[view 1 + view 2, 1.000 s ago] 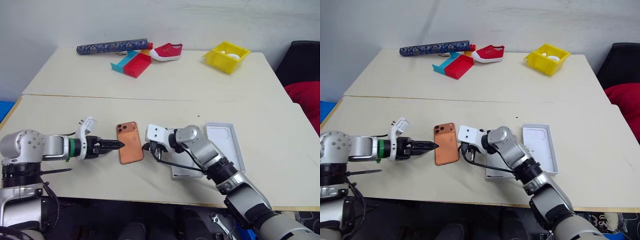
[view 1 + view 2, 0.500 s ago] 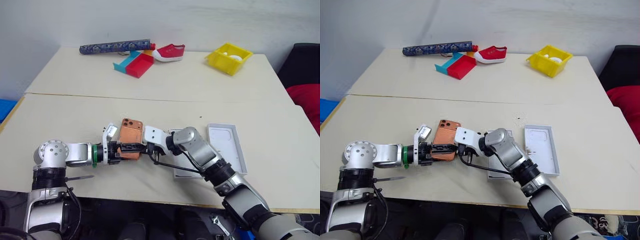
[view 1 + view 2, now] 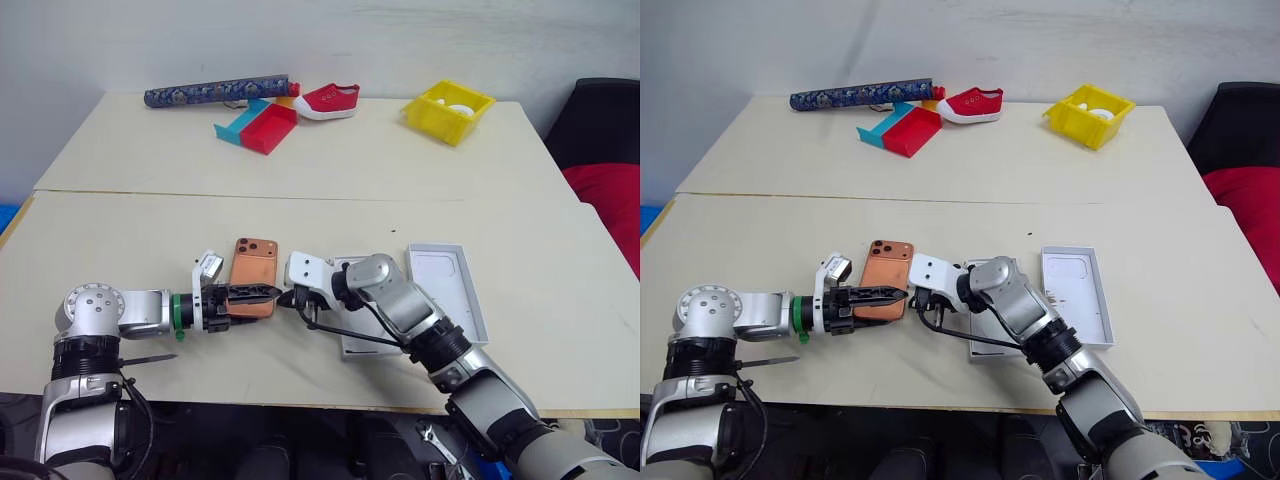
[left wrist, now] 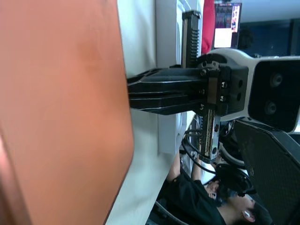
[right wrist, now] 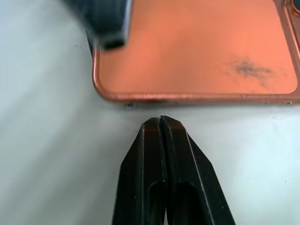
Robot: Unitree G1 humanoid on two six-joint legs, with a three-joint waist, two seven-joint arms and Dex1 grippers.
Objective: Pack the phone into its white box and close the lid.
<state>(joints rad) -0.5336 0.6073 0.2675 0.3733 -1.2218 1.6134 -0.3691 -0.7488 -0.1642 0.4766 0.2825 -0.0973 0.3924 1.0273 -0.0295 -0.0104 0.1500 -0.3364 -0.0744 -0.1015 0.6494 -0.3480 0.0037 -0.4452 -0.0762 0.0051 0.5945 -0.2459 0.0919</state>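
The copper-orange phone (image 3: 254,277) lies flat on the counter (image 3: 330,160), left of centre in the frame. The right tool (image 3: 291,298), pinched shut, braces its near right edge, seemingly as a backstop. The left tool (image 3: 262,294) reaches over the phone's lower end; its spread I cannot tell. The white box (image 3: 352,330) waits beneath the right arm, the lid (image 3: 447,290) alongside.

Head stereo pair: looks forward and down over the counter (image 3: 420,170), both eyes sharing the whole scene. Left wrist view: very close along the phone (image 4: 61,108), facing the right gripper (image 4: 133,91). Right wrist view: close over the same phone's edge, counter beneath.
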